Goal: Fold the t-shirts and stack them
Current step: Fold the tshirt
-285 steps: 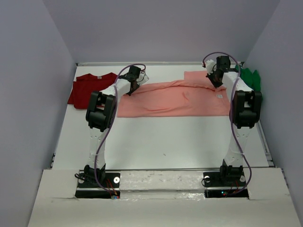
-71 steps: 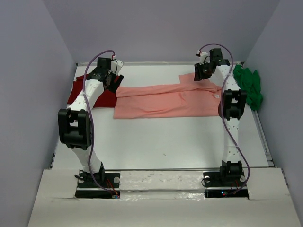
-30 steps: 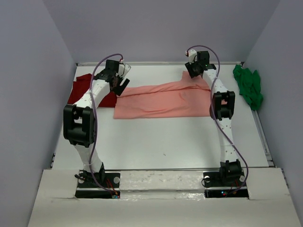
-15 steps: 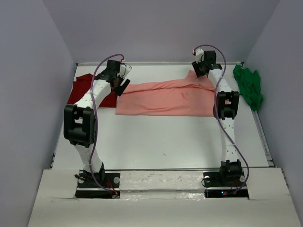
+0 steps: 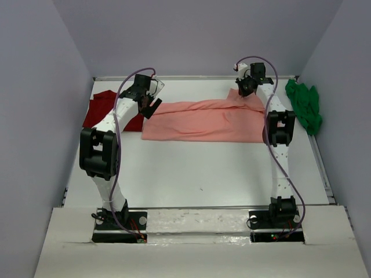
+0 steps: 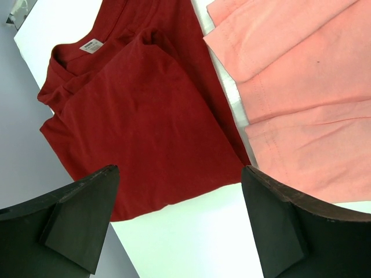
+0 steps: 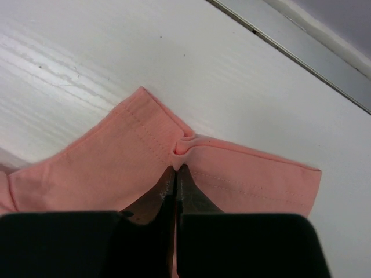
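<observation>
At far right, right tool [image 7: 177,167] clenched on hem of pink shirt [image 5: 203,120], spread across the surface [image 5: 191,168] between red shirt [image 6: 133,116] and green shirt [image 5: 304,107]. Released left tool [image 6: 178,174] hovers over pink/red border. Advice: pinch pink corner only, then fold with both tools level.

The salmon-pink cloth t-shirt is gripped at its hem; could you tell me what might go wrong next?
The right gripper pinches only a small hem pucker on the salmon-pink cloth t-shirt; pulling may slip it free. The left gripper hangs open above the dark red cloth t-shirt, beside the pink one; closing might catch both.
</observation>
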Tool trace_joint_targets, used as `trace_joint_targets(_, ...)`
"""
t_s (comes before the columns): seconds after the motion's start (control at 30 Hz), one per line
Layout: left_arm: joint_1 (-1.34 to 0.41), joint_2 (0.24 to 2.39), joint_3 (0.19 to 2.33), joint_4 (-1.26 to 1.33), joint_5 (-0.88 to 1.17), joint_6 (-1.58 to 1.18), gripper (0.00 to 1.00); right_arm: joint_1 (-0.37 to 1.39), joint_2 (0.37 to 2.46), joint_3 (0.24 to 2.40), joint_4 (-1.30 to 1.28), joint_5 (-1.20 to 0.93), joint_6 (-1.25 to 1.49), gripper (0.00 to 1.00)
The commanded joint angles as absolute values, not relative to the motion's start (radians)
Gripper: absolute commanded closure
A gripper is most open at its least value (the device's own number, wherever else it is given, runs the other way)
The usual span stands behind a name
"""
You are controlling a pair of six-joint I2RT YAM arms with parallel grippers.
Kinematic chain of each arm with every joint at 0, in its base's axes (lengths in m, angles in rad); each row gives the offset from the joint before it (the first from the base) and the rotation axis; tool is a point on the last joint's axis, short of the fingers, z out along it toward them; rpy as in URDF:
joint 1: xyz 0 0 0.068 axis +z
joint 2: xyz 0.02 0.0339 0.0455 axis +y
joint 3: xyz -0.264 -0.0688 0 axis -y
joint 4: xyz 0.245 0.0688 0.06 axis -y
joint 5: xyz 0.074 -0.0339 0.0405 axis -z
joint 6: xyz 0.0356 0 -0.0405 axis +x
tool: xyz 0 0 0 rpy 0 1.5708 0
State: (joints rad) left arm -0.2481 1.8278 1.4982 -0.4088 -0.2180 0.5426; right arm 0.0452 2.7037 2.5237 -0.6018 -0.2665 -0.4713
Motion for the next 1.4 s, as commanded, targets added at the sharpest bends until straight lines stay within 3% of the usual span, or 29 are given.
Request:
trace_joint_targets(0.0, -0.253, 1.822, 1.517, -0.419, -0.229, 0.554, 0.01, 0.041, 2.617, 2.473, -0.670, -0.313, -0.502, 1.00)
trace_joint_targets(0.53, -0.285, 1.795, 1.526, -0.423, -0.233, 0.563, 0.01, 0.041, 2.323, 2.252, -0.650, -0.307, -0.515, 1.00)
trace_joint_targets(1.37, -0.304, 1.733, 1.489, -0.423, -0.216, 0.571, 0.01, 0.060, 2.050, 1.879, -0.853, -0.413, -0.515, 1.00)
